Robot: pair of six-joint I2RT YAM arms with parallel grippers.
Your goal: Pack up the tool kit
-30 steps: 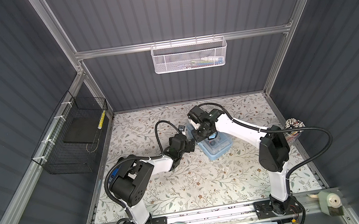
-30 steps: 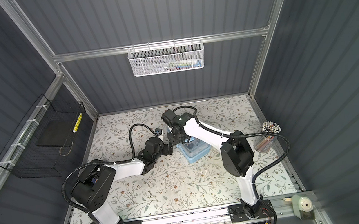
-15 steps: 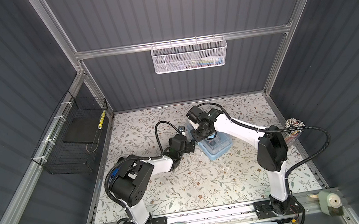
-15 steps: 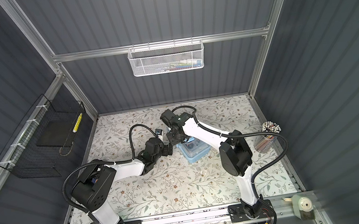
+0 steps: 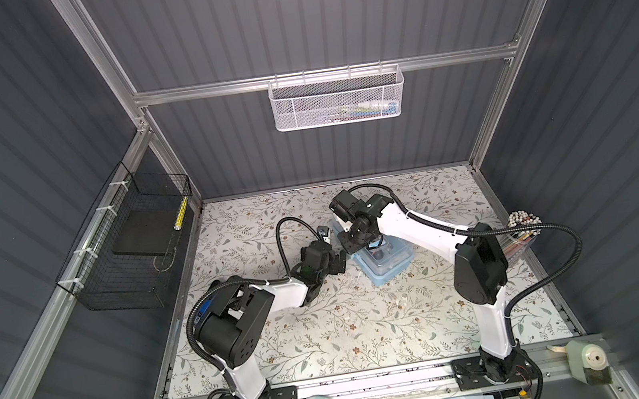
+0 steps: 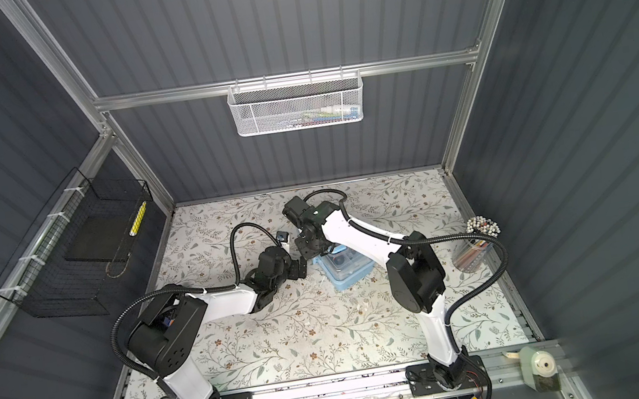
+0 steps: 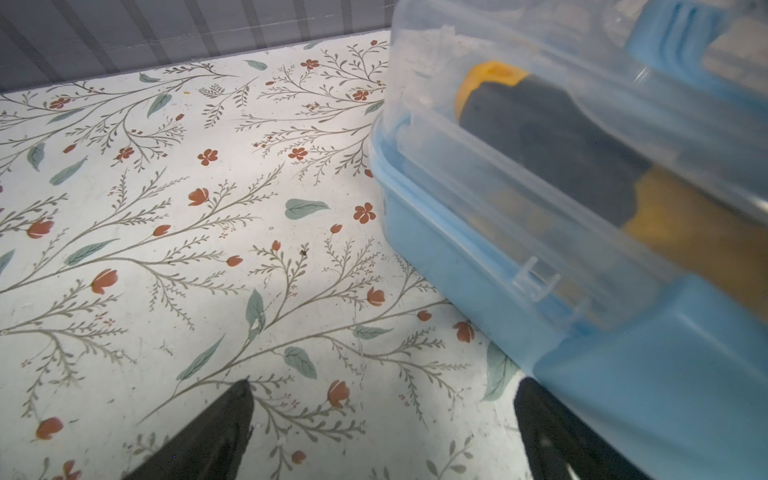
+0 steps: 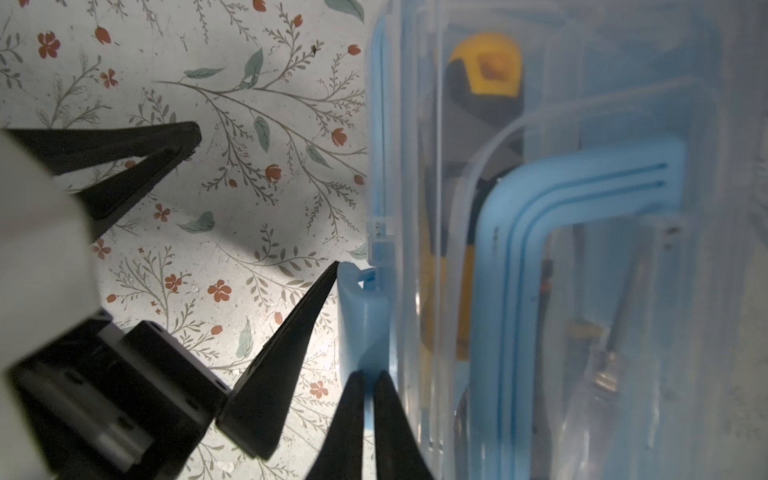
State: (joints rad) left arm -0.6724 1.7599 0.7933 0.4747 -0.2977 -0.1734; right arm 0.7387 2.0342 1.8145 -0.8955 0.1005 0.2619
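Right wrist view: right gripper (image 8: 368, 376) held nearly closed right at the tool kit (image 8: 602, 124) by its blue latch (image 8: 363, 316).
Left gripper (image 8: 264, 199) is hanging wide open just beside it, one fingertip (image 8: 328, 274) up against that latch; kit is sitting with lid down on the floral table (image 5: 326, 325), near its middle.

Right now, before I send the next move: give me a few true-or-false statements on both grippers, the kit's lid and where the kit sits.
1. The left gripper is open beside the tool kit. True.
2. The right gripper is wide open. False: it is nearly closed, at the kit's blue latch.
3. The clear lid is off the kit. False: it lies down over the blue base.
4. A yellow-and-black tool handle shows through the lid. True.
5. The kit sits in the white mesh basket. False: it stands on the floral table; the basket hangs on the back rail.
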